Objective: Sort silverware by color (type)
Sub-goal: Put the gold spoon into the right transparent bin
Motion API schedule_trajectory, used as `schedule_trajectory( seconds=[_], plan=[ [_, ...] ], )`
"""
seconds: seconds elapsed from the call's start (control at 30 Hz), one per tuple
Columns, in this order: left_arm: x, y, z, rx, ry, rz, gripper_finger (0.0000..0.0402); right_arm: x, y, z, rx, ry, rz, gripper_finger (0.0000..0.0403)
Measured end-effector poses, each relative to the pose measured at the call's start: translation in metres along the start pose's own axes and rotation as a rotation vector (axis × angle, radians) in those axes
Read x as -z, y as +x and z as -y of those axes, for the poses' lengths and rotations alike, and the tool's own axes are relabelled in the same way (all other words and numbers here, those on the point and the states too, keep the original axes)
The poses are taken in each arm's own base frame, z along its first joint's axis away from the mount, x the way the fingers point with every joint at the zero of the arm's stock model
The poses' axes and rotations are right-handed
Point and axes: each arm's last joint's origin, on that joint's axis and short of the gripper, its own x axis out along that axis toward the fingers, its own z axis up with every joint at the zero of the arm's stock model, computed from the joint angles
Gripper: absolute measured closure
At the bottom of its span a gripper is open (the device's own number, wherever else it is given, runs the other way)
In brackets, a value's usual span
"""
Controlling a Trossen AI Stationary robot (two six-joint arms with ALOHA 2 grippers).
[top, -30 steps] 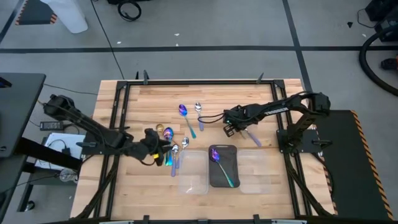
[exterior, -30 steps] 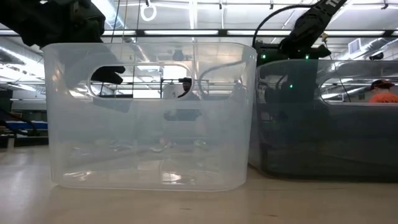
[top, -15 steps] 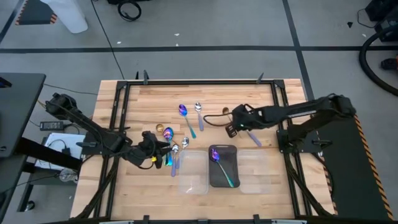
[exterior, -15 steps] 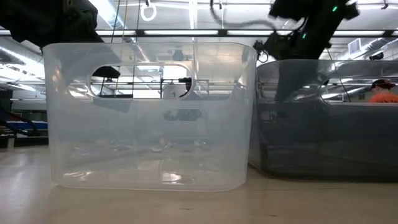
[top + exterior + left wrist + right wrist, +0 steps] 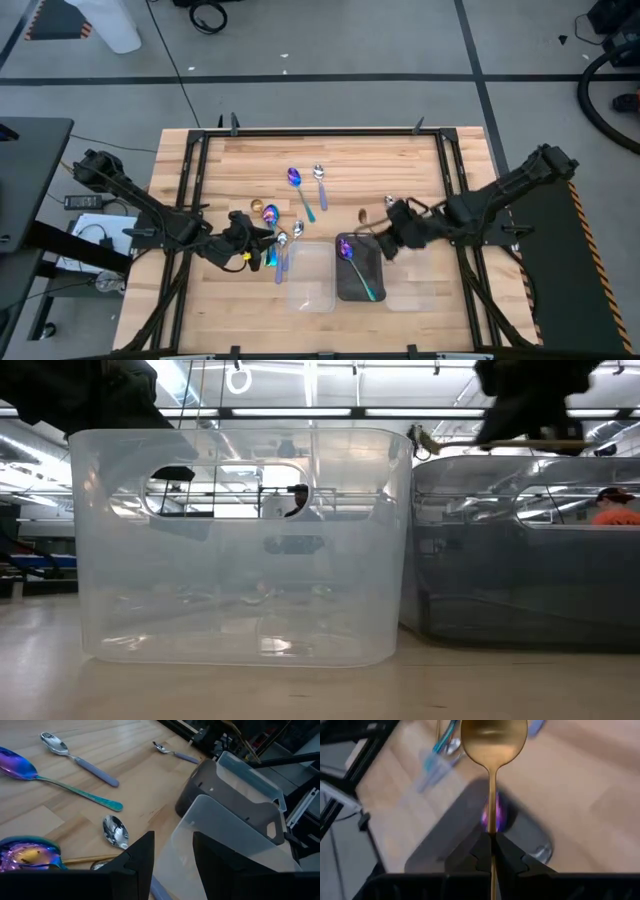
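My right gripper (image 5: 386, 240) hovers over the dark tray (image 5: 365, 285) and is shut on a gold spoon (image 5: 494, 735), whose bowl (image 5: 420, 440) points toward the table's left. An iridescent purple-blue spoon (image 5: 352, 262) lies in that tray. My left gripper (image 5: 262, 240) stands open and holds nothing, low beside a cluster of spoons (image 5: 275, 225) at the table's left middle. Farther back lie an iridescent spoon with a teal handle (image 5: 50, 777) and a silver spoon with a lilac handle (image 5: 75, 755). Another silver spoon (image 5: 405, 215) lies by the right arm. My right gripper pinches the gold spoon's thin handle (image 5: 492, 827) between its two fingers, partway along it. The free end of the handle (image 5: 575, 446) sticks out behind the fingers. The fingers lie along the spoon, which is lifted clear and about level, bowl forward.
A clear tray (image 5: 310, 280) stands left of the dark tray and another clear one (image 5: 410, 280) right of it, all near the table's front edge. The low view looks through the clear tray's wall (image 5: 240, 550). A black frame (image 5: 190, 200) borders the wooden tabletop.
My right gripper, shut on the gold spoon, has risen and swung from the middle of the table toward the near edge. It has carried the spoon clear of the table to above the dark tray. The spoon's bowl still points left.
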Motion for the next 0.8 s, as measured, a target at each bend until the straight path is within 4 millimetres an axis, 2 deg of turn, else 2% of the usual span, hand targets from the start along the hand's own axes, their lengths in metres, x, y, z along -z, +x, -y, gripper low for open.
schedule_trajectory(
  seconds=[0.37, 0.6, 0.8],
  plan=[
    [0.000, -0.001, 0.003, 0.028, -0.006, 0.001, 0.0260, 0.056, -0.014, 0.002, 0.103, 0.102, -0.142, 0.0392],
    [-0.001, -0.001, 0.004, 0.038, 0.004, 0.007, 0.0260, 0.082, 0.004, 0.008, 0.275, 0.111, -0.278, 0.0390],
    [-0.006, 0.000, 0.007, 0.065, 0.001, 0.042, 0.0260, 0.093, 0.026, 0.011, 0.387, 0.117, -0.330, 0.0387]
  ],
)
